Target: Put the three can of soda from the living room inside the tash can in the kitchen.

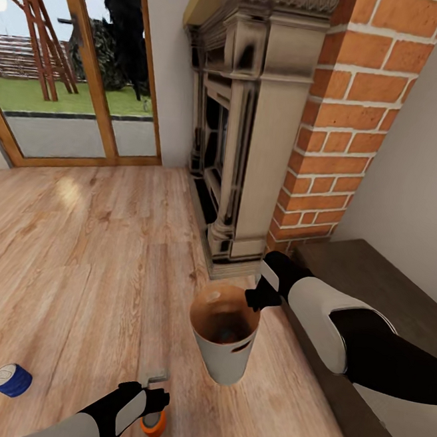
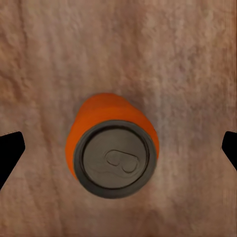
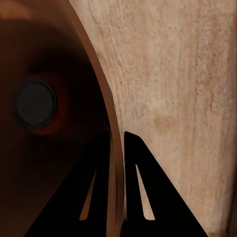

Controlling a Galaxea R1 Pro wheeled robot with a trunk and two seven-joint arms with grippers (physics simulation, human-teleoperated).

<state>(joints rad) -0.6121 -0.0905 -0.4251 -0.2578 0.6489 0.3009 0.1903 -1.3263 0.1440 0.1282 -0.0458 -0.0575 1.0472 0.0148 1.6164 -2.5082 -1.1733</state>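
My right gripper (image 1: pixel 259 297) is shut on the rim of the trash can (image 1: pixel 224 353), which hangs tilted above the wood floor. In the right wrist view one of the fingers (image 3: pixel 148 190) lies outside the brown wall (image 3: pixel 106 123) and the other inside it. One orange soda can (image 3: pixel 34 104) rests at the bottom of the bin. A second orange can (image 1: pixel 153 427) stands upright on the floor under my left gripper (image 1: pixel 154 403). The left wrist view looks straight down on this can (image 2: pixel 112 148), with the fingers (image 2: pixel 10 153) spread wide on either side, open. The dark blue can (image 1: pixel 11 379) stands upright at the far left.
A stone fireplace (image 1: pixel 243 134) with a red brick column (image 1: pixel 348 124) rises just ahead. A dark wooden bench (image 1: pixel 372 287) runs along the right wall under my right arm. Wood-framed glass doors (image 1: pixel 78 78) stand at the back left, beyond open plank floor (image 1: pixel 88 253).
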